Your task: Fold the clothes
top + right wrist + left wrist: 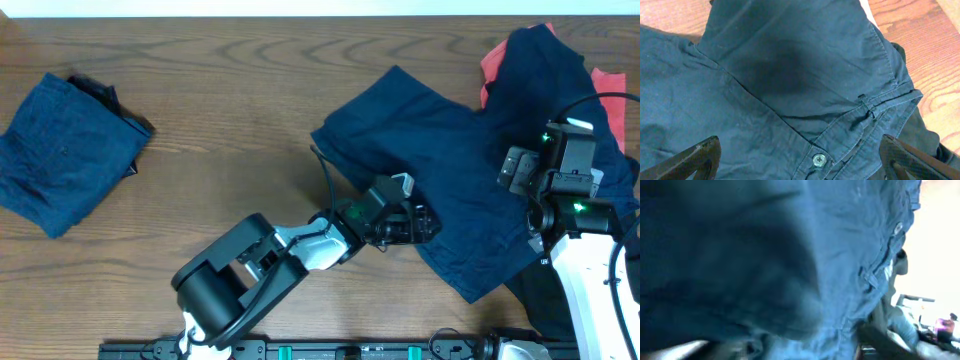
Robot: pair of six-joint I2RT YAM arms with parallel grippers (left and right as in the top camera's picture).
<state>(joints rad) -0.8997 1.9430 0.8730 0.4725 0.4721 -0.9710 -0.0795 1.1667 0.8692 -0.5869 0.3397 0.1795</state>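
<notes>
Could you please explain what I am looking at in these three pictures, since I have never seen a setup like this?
Two robot arms work at a wooden table. The overhead picture looks straight down; the other two come from cameras on each wrist. Navy shorts lie spread out, over red cloth at the far right; a black piece lies beneath. A folded navy garment sits at the left. The left gripper is at the shorts' edge; its camera shows mostly blue fabric, so a hold is unclear. The right gripper hovers open above the waistband button.

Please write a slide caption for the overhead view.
Two tools over spread navy shorts; folded pair at left.
</notes>
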